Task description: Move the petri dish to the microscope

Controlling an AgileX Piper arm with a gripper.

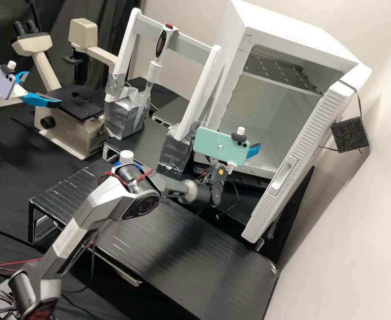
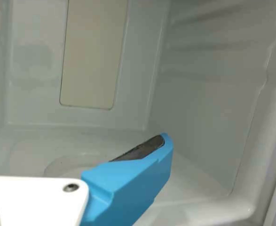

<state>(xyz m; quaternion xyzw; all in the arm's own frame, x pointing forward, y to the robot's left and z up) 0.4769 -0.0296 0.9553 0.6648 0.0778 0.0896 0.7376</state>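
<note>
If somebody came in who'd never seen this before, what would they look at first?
Probably the big white box on the right, with its ribbed door hanging wide open. Next, the mint-green phone on the end of the grey arm, right in front of that box. After that, maybe the cream microscope at the upper left, by the dark curtain.
</note>
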